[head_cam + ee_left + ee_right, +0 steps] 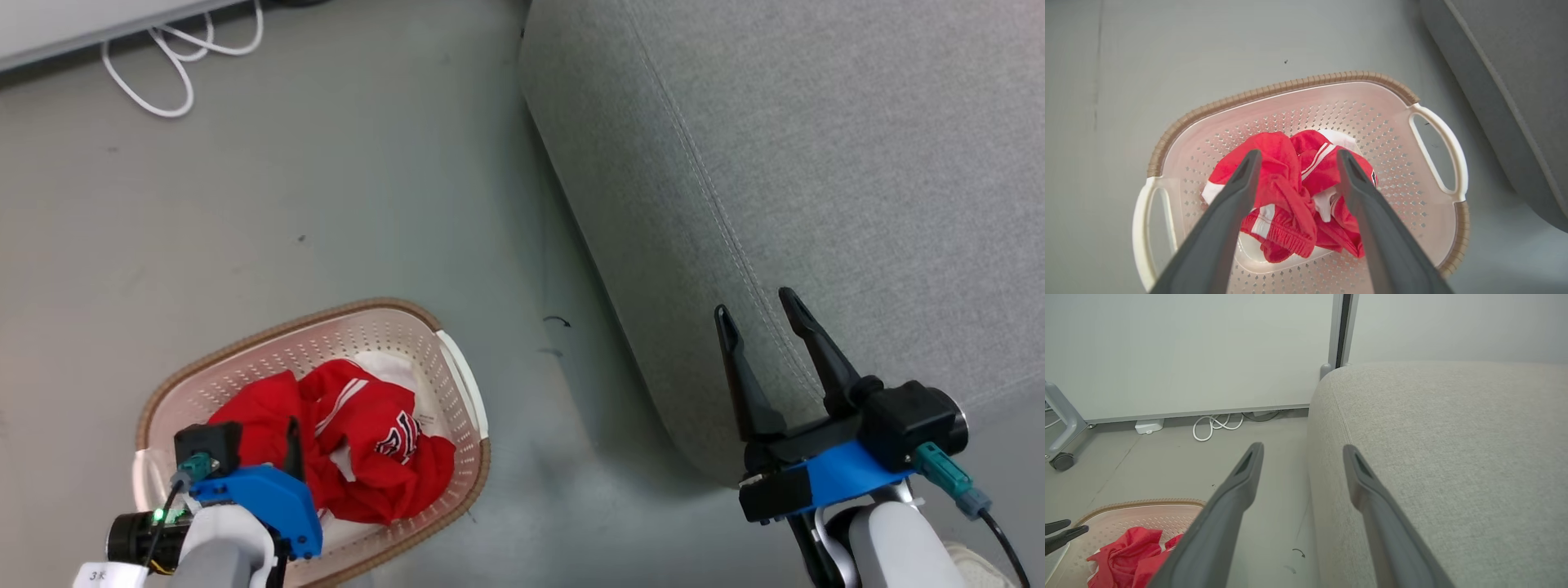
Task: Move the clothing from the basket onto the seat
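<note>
The clothing [367, 441] is a crumpled bright red bundle with white stripes and dark lettering, lying in the cream perforated basket [286, 331] on the floor at the lower left. My left gripper [290, 449] hangs open just above the bundle. In the left wrist view its fingers [1298, 154] straddle the clothing [1286, 183] inside the basket [1290, 85], holding nothing. My right gripper [757, 306] stands open and empty over the front edge of the light grey seat [816, 163]. The right wrist view shows that gripper [1303, 448] at the seat's edge [1453, 457], with basket [1139, 504] and clothing [1131, 555] at lower left.
Grey floor lies between basket and seat, with small dark marks [557, 322]. A looped white cable [175, 73] lies by the pale wall panel at the back. A grey leg on a caster [1061, 457] stands far left. The seat's side [1515, 81] rises right of the basket.
</note>
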### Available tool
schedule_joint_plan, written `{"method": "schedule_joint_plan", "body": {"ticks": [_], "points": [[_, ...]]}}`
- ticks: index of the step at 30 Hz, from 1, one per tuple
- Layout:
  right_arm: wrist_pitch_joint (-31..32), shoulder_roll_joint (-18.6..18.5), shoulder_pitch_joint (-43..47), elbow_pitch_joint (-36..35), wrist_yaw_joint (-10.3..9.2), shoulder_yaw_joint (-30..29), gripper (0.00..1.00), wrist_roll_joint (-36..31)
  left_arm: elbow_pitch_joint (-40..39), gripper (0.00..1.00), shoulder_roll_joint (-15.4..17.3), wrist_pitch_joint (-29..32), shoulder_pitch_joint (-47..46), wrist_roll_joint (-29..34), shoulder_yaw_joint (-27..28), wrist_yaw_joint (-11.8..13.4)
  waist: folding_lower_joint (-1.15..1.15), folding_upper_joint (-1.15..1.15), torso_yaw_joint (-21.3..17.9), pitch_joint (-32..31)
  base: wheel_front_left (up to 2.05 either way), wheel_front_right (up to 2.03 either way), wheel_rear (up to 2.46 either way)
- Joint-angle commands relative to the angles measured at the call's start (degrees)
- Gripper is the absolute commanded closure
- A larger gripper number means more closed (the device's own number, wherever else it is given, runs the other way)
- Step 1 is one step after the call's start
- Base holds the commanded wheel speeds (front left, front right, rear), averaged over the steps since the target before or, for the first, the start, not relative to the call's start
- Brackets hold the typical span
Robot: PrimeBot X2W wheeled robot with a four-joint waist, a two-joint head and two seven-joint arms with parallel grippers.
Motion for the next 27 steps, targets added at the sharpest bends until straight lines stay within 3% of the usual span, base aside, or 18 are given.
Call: {"method": "schedule_joint_plan", "body": {"ticks": [1, 6, 12, 19, 27], "points": [[-0.5, -0.1, -1.2, 0.1, 0.03, 0.1, 0.0, 0.3, 0.6, 0.0, 0.7, -0.2, -1.6, -0.3, 0.2, -0.2, -0.01, 0.0, -2.5, 3.8, 0.0, 0.0, 0.0], [-1.4, -0.1, -2.8, 0.4, 0.03, 1.1, 0.0, 1.9, 6.3, 0.0, 2.6, -0.3, -5.7, -0.6, 0.7, 0.4, -0.01, 0.0, -3.3, 8.2, 0.0, 0.0, 0.0], [-2.1, -0.1, -5.3, 0.8, 0.03, 2.8, 0.0, 4.1, 15.6, 0.0, 5.8, -1.6, -13.1, -1.3, 1.4, -1.0, -0.01, 0.0, -4.6, 13.4, 0.0, 0.0, 0.0], [-2.2, -0.1, -7.0, 1.0, 0.03, 3.6, 0.0, 5.9, 20.6, 0.0, 5.8, -2.3, -17.9, -2.7, 1.4, -2.6, -0.01, 0.0, -4.9, 15.7, 0.0, 0.0, 0.0], [-2.3, -0.1, -7.7, 0.3, 0.03, 4.0, 0.0, 6.1, 21.8, 0.0, 4.9, 3.7, -18.9, -1.9, -0.6, -3.3, -0.01, 0.0, -4.4, 16.1, 0.0, 0.0, 0.0]]}}
